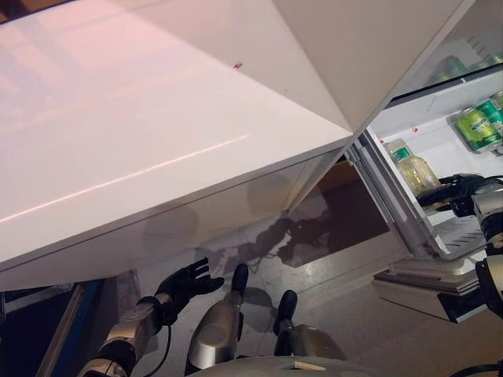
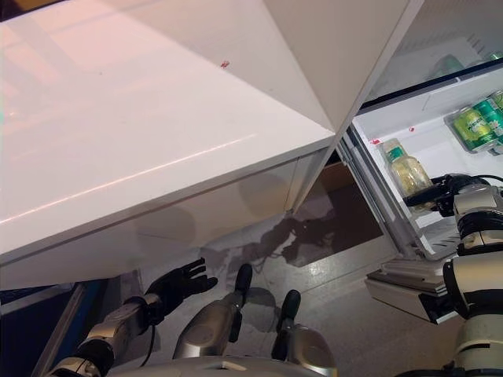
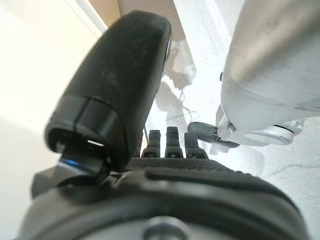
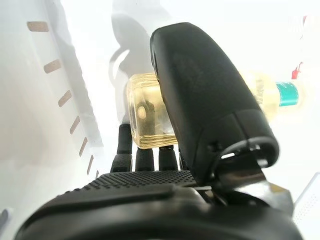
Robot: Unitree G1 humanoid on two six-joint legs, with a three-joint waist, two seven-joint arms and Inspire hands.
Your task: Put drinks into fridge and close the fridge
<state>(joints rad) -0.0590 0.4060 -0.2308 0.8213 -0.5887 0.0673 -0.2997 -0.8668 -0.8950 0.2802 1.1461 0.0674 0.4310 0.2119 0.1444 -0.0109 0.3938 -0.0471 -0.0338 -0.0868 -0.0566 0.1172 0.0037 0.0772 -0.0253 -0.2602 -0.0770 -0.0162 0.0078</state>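
A clear bottle of pale yellow drink (image 1: 414,169) with a green label lies inside the open fridge (image 1: 424,129), on its lower white shelf. My right hand (image 1: 457,188) reaches in from the right. In the right wrist view the thumb (image 4: 210,100) lies across the front of the bottle (image 4: 147,115) and the fingers sit behind it, but the hand is not shut on the bottle. My left hand (image 1: 185,284) hangs low over the floor at lower left, fingers spread and empty.
Green cans (image 1: 481,126) lie on the fridge's lower shelf at the far right. A large white panel (image 1: 157,141) fills the upper left. A white ledge (image 1: 416,287) juts out below the fridge opening. Grey floor (image 1: 346,267) lies beneath.
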